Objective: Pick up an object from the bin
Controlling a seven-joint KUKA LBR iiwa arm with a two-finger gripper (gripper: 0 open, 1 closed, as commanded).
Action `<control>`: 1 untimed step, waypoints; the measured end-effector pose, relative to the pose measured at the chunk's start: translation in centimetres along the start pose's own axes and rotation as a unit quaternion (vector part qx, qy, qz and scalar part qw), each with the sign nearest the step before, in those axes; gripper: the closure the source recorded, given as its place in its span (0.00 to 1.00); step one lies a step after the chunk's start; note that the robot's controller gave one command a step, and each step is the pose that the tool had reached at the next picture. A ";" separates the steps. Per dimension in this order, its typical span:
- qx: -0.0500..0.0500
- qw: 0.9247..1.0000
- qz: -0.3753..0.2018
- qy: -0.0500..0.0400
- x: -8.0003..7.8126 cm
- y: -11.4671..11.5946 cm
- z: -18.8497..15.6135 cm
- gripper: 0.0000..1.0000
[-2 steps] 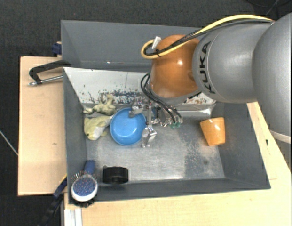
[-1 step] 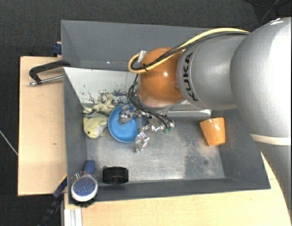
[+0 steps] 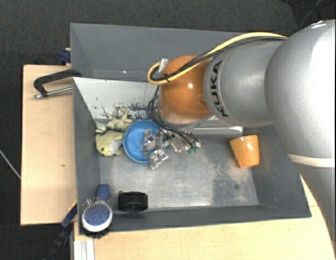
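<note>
Several things lie scattered; your gripper is down at the right rim of the blue bowl, left of centre. You cannot tell whether it is spread or closed. Likely the reach step: next, clamp that rim, then lift.

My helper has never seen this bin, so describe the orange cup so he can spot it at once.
Take the grey metal bin and look to its right side, under the big silver robot arm. There an orange cup sits alone on the bare floor, apart from the blue bowl and yellowish plush toy at the left. It is the only loose orange thing.
</note>
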State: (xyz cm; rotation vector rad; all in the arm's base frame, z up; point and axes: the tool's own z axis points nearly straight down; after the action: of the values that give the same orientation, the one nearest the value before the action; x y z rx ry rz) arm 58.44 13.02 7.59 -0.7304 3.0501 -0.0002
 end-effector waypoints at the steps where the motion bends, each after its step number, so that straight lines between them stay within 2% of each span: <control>1: 0.001 1.000 -0.001 -0.005 -0.2 -0.1 -12.3 1.00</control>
State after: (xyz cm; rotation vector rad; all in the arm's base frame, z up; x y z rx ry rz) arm 58.59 12.95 19.85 -0.7300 3.0406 0.0007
